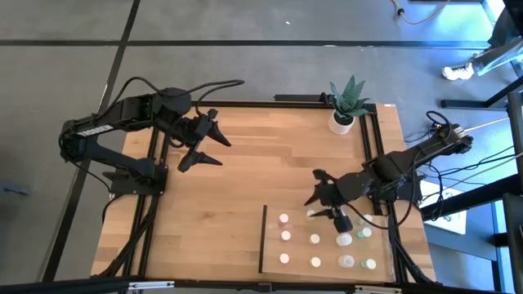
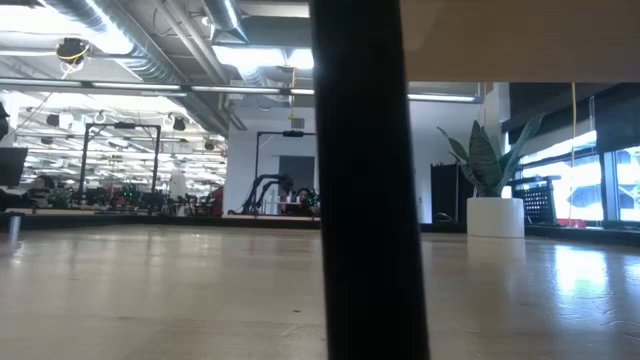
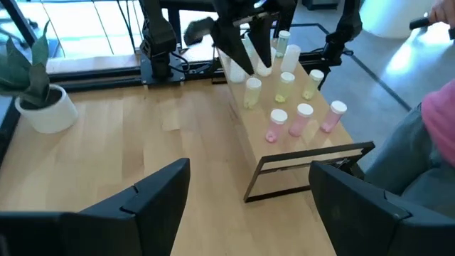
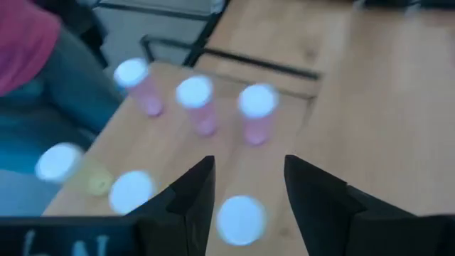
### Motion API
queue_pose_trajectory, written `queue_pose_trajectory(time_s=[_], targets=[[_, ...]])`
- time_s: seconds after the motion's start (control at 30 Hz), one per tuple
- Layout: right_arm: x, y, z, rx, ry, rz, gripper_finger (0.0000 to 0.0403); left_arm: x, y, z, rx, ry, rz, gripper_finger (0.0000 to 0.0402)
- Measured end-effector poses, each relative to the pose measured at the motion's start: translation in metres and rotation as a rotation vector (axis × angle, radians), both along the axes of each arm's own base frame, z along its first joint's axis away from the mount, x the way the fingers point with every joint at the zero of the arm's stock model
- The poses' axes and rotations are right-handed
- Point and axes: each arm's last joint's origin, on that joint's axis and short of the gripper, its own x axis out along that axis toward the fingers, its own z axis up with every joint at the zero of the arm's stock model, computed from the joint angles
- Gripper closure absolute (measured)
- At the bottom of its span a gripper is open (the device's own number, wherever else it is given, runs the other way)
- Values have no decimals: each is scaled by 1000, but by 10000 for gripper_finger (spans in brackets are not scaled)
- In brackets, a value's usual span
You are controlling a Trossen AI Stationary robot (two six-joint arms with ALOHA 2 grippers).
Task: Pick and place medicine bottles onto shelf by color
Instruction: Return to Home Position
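Observation:
Several small white-capped medicine bottles stand on their bases in rows on the pale shelf [image 1: 274,245] at the table's near right: pink [image 1: 285,236], pale yellow [image 1: 315,239] and green [image 1: 344,239]. My right gripper [image 1: 314,189] hangs open over the rows. In the right wrist view its fingers [image 4: 245,192] stand on either side of one bottle's cap [image 4: 240,217] without touching it. The left wrist view shows that pale yellow bottle [image 3: 252,92] just below those fingers. My left gripper [image 1: 221,152] waits open, raised above the table's far left.
A potted plant [image 1: 344,109] in a white pot stands at the far right corner. The shelf's thin dark edge [image 1: 262,238] faces the table's middle. A person in pink sleeve and grey trousers [image 3: 434,128] is close by the shelf. Bare planks [image 1: 245,175] lie between the arms.

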Motion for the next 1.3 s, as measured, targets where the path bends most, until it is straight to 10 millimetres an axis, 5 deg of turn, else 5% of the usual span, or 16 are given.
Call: queue_pose_trajectory(time_s=[0.3, 0.6, 1.1, 1.3], targets=[[-1, -16, 36, -178, -103, -255, 298, 0, 4, -1, -20, 32, 155, 126], [-4, -52, 65, -236, -70, -451, 378, -17, 5, -2, 50, 89, 272, 194], [-17, -124, 84, -178, -21, -365, 397, -127, -6, 19, 131, -43, 463, 351], [-22, -149, 82, -80, -16, -261, 399, -172, -11, -1, 91, -126, 534, 397]])
